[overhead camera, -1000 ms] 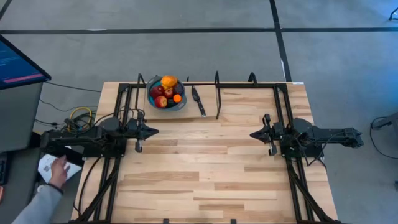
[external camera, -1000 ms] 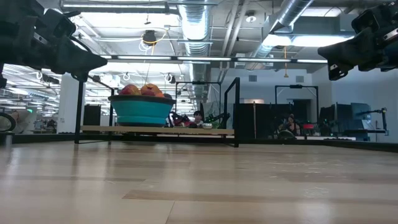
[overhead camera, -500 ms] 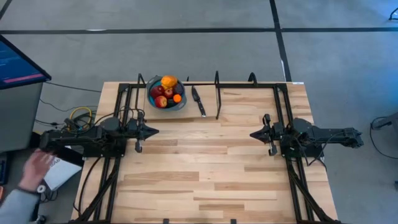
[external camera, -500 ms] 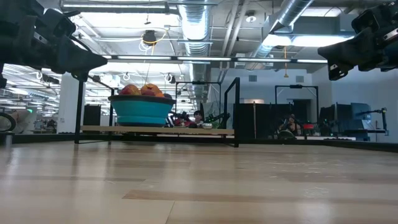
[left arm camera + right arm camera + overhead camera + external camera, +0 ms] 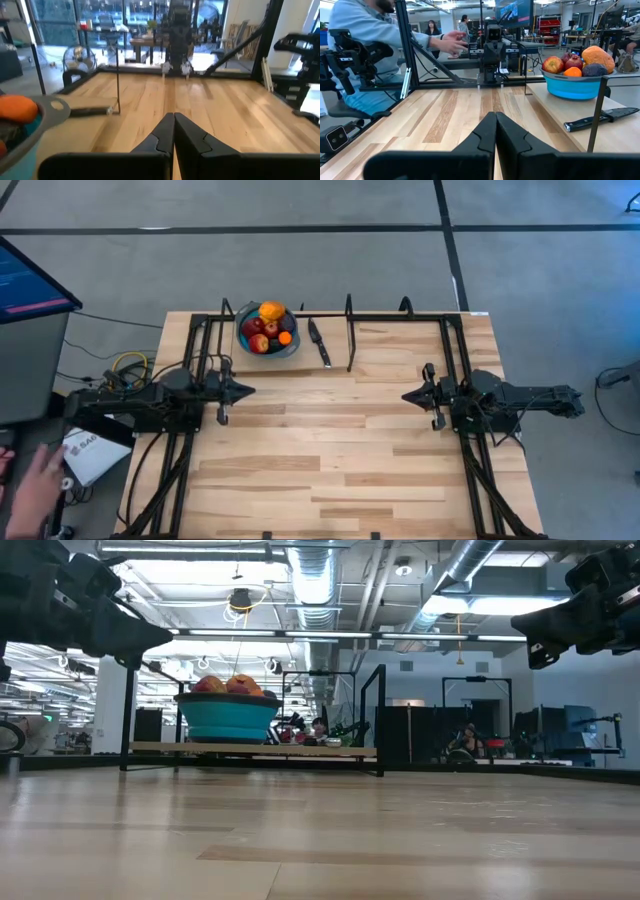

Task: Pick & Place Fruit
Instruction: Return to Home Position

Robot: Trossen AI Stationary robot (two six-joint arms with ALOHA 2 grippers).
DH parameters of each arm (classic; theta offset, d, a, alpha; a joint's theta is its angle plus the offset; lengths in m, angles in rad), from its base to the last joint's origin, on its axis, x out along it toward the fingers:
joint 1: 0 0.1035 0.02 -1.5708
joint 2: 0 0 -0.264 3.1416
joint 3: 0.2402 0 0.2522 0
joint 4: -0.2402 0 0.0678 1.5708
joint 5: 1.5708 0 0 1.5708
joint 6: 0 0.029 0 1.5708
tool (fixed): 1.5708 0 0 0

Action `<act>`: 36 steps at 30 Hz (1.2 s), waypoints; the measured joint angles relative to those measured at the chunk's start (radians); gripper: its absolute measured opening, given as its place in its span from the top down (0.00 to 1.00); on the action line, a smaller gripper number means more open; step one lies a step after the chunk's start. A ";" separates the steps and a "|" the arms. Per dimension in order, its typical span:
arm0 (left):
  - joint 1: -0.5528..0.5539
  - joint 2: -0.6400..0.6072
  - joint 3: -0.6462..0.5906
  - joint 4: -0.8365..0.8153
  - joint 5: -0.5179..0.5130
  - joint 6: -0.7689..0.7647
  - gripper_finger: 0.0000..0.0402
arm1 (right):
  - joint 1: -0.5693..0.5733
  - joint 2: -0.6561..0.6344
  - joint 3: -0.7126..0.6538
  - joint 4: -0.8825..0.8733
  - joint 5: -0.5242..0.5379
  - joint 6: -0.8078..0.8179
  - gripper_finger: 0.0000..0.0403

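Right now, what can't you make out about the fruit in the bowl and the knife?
High view: the top fruit cover any beneath, so no count.
Low view: the bowl wall hides all but the tops; the knife cannot be picked out.
Left wrist view: the picture's edge cuts off the bowl.

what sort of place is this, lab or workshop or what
Probably a robotics lab in an open industrial hall: bare ducts on the ceiling, a person beside the wooden table, and two arms, left pincer and right pincer, both shut over it.
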 joint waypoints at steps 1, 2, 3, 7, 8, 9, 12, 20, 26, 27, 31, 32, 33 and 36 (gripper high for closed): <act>0.000 -0.001 0.000 0.012 0.000 0.000 0.99 | 0.000 0.000 0.000 0.000 0.000 0.000 1.00; 0.000 0.000 0.000 0.021 0.000 0.000 0.99 | 0.000 0.000 0.000 0.000 0.000 0.000 1.00; 0.000 0.001 0.000 0.015 0.000 0.000 0.99 | 0.000 0.000 0.000 0.000 0.000 0.000 1.00; 0.000 0.001 0.000 0.018 0.000 0.000 0.99 | 0.000 0.000 0.000 0.000 0.000 0.000 1.00; 0.000 0.001 0.000 0.017 0.000 0.000 0.99 | 0.000 0.000 0.000 0.000 0.000 0.000 1.00; 0.000 0.001 0.000 0.017 0.000 0.000 0.99 | 0.000 0.000 0.000 0.000 0.000 0.000 1.00; 0.000 0.001 0.000 0.019 0.000 0.000 0.99 | 0.000 0.000 0.000 0.000 0.000 0.000 1.00; 0.000 0.001 0.000 0.023 0.000 0.000 0.99 | 0.000 0.000 0.000 0.000 0.000 0.000 1.00; 0.000 0.001 0.000 0.023 0.000 0.000 0.99 | 0.000 0.000 0.000 0.000 0.000 0.000 1.00; 0.000 0.001 0.000 0.023 0.000 0.000 0.99 | 0.000 0.000 0.000 0.000 0.000 0.000 1.00; 0.000 0.001 0.000 0.023 0.000 0.000 0.99 | 0.000 0.000 0.000 0.000 0.000 0.000 1.00; 0.000 0.001 0.000 0.023 0.000 0.000 0.99 | 0.000 0.000 0.000 0.000 0.000 0.000 1.00; 0.000 0.001 0.000 0.023 0.000 0.000 0.99 | 0.000 0.000 0.000 0.000 0.000 0.000 1.00; 0.000 0.001 0.000 0.024 0.000 0.000 0.99 | 0.000 0.000 0.000 0.000 0.000 0.000 1.00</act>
